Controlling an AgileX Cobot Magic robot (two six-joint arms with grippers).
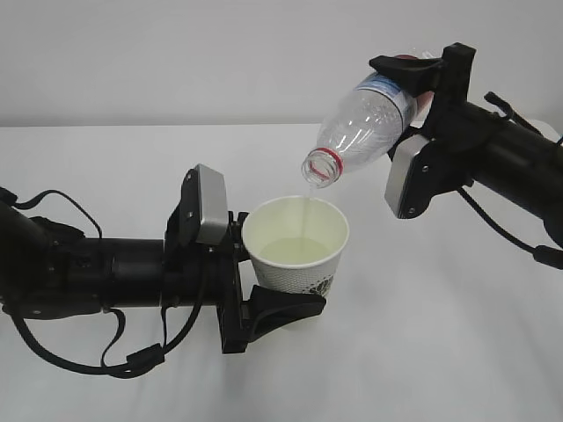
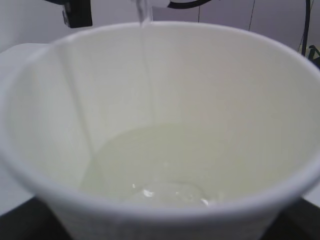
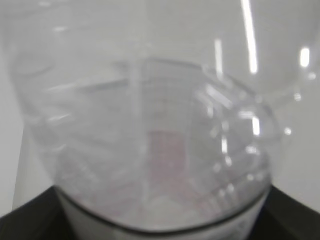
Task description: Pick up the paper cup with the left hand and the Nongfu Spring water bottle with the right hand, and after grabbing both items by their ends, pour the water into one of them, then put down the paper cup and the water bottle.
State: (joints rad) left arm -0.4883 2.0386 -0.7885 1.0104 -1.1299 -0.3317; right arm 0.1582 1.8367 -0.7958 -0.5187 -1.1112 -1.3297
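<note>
The black left hand (image 1: pixel 268 281) is gripping the small white tapered paper cup (image 1: pixel 296 246) above the white table (image 1: pixel 422 334), jaws spread wide around its sides. The black right hand (image 1: pixel 420 83) is clamping the tilted clear plastic Nongfu Spring water bottle (image 1: pixel 365 123), jaws wide, and clear water (image 1: pixel 307 207) is streaming into the cup.

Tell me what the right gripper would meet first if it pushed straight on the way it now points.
Hard to say, but probably not the paper cup in the left gripper: the right gripper aims about level to the left, over the cup, holding its tilted water bottle, whose mouth hangs just above the rim. Depth is unclear.
</note>
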